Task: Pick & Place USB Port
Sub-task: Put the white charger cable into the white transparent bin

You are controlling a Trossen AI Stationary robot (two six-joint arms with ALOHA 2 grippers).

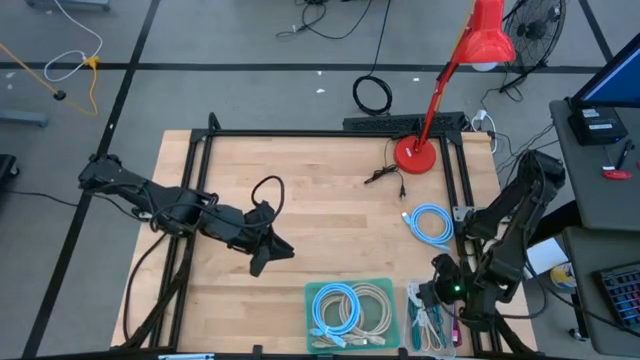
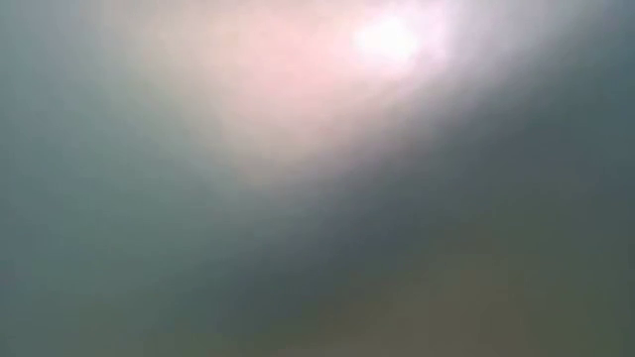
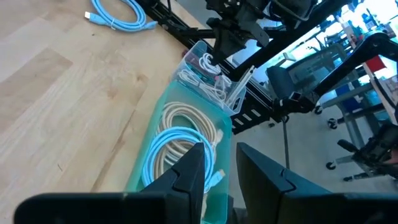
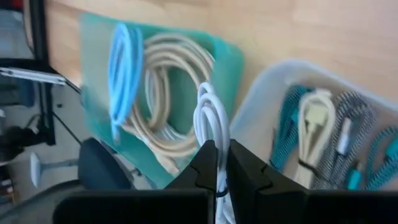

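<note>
- Hanging over the clear bin (image 1: 432, 320) at the table's (image 1: 320, 200) near right corner, the right gripper (image 4: 216, 163) has its fingers pinched on a white coiled cable (image 4: 211, 115); the loop stands up between the fingertips.
- Clear bin contents: teal, grey and cream bundled cables.
- Teal tray (image 1: 349, 312) sits just beside the clear bin, holding a light blue cable coil (image 1: 335, 305) and a beige coil (image 1: 370, 303).
- Another light blue cable (image 1: 430, 223) lies loose on the wood, near the red desk lamp (image 1: 415, 152).
- Left gripper (image 1: 268, 252) is over bare wood left of the teal tray; fingers (image 3: 193, 168) narrowly apart, nothing between them.
- A black cable (image 1: 266, 190) loops behind the left gripper; whether it belongs to the arm, cannot tell.
- Low view is fogged out, nothing readable.
</note>
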